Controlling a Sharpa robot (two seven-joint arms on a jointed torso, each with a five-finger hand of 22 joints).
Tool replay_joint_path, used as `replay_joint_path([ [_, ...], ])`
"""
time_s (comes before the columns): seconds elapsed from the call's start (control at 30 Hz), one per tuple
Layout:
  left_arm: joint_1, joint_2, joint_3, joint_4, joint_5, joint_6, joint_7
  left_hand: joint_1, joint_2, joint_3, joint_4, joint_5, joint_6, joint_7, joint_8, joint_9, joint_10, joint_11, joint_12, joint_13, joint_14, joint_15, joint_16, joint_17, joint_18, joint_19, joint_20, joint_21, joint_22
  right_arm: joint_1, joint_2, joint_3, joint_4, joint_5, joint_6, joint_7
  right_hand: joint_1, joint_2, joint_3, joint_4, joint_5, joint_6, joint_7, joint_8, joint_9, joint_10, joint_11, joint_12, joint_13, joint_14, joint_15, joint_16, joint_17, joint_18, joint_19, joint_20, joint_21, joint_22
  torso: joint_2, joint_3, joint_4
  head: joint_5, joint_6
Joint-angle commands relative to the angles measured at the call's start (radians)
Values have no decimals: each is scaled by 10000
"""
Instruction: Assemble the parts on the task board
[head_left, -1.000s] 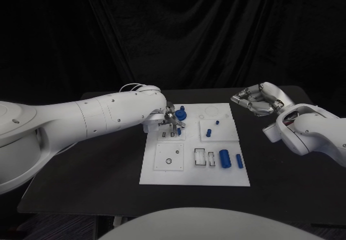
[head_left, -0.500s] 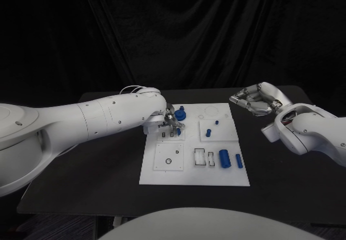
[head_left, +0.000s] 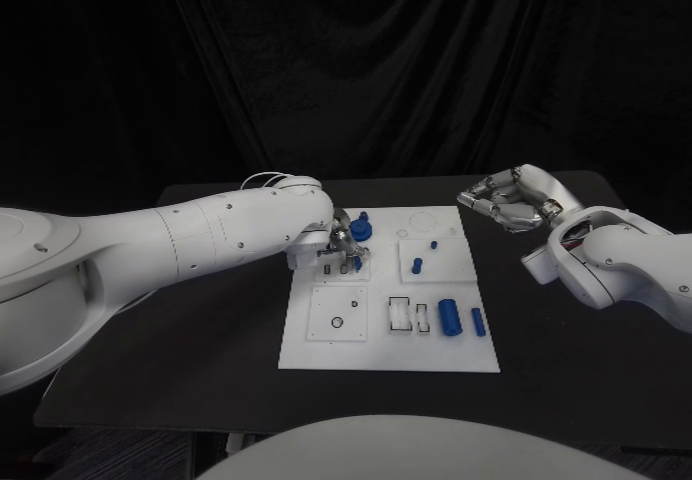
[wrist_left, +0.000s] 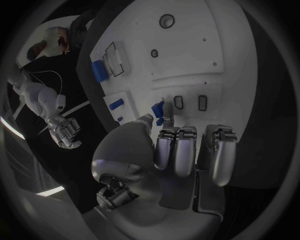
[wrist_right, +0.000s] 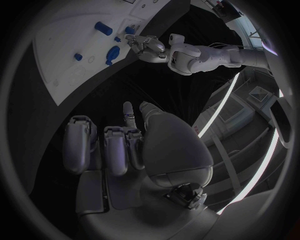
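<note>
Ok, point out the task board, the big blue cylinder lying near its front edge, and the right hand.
task board (head_left: 368, 355), head view, bare white area near its front edge.
big blue cylinder (head_left: 449, 317), head view, middle of its body.
right hand (head_left: 505, 203), head view, middle of the curled silver hand.

Over the last second the left hand (head_left: 339, 243) has stayed almost still, above the far left corner of the task board (head_left: 389, 345). Its arm (the large white one entering from the left edge) has barely moved either. The right hand (head_left: 508, 203), at the upper right, has edged marginally up and left.
</note>
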Motion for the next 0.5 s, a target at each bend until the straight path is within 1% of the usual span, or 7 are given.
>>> replay_joint_path([
  [0.03,-27,36,9,-13,-12,150,170,70,-1,-11,-73,23,77,10,-62,9,1044,-35,35,2631,1056,-53,66,2632,-138,1053,-65,30,2633,-16,-1,7,-6,-44,97,-173,117,-17,20,-48,-63,-84,-16,44,14,1043,-14,27,2635,937,-33,-39,2212,81,129,-14,-57,1897,0,0,2,2,2],
  [0.17,-34,57,9,-14,-12,184,171,103,3,16,-105,48,83,12,-118,29,1044,-34,35,2631,1056,-52,66,2632,-138,1053,-63,30,2633,-16,-7,7,-5,-44,111,-189,128,-16,23,-48,-62,-94,-15,45,15,1043,-13,27,2635,935,-32,-45,2206,82,127,-13,-62,1895,-4,2,-8,10,2],
  [0.23,-37,66,9,-12,-12,208,170,136,6,44,-138,76,91,12,-165,49,1044,-33,35,2631,1056,-52,66,2632,-138,1053,-62,30,2633,-16,-6,7,-4,-44,122,-200,136,-15,26,-50,-60,-100,-15,46,15,1043,-12,27,2635,935,-31,-45,2207,84,123,-13,-74,1891,-8,-1,-2,2,2],
  [0.33,-39,87,9,-22,-12,268,148,176,4,78,-180,107,101,11,-221,76,1044,-33,35,2631,1056,-52,66,2632,-138,1053,-61,30,2633,-16,-9,7,-4,-44,137,-216,152,-12,31,-53,-51,-109,-13,50,17,1043,-12,27,2635,932,-30,-55,2197,87,119,-12,-85,1888,-7,4,-1,-22,2],
  [0.4,-39,102,9,-30,-12,349,101,176,4,78,-180,107,101,11,-221,76,1044,-33,35,2631,1056,-52,66,2632,-138,1053,-61,30,2633,-16,-6,7,-8,-44,152,-228,175,-11,39,-58,-33,-122,-11,56,20,1043,-9,27,2635,930,-28,-63,2190,87,118,-11,-88,1887,-5,7,-6,-12,2],
  [0.5,-40,118,9,-37,-12,426,56,183,4,86,-189,111,105,11,-233,82,1044,-33,35,2631,1056,-52,66,2632,-138,1053,-61,30,2633,-16,1,7,-14,-44,175,-244,216,-7,52,-64,8,-140,-8,70,25,1043,-7,27,2635,929,-26,-68,2185,90,114,-9,-102,1884,-6,4,3,-11,2],
])
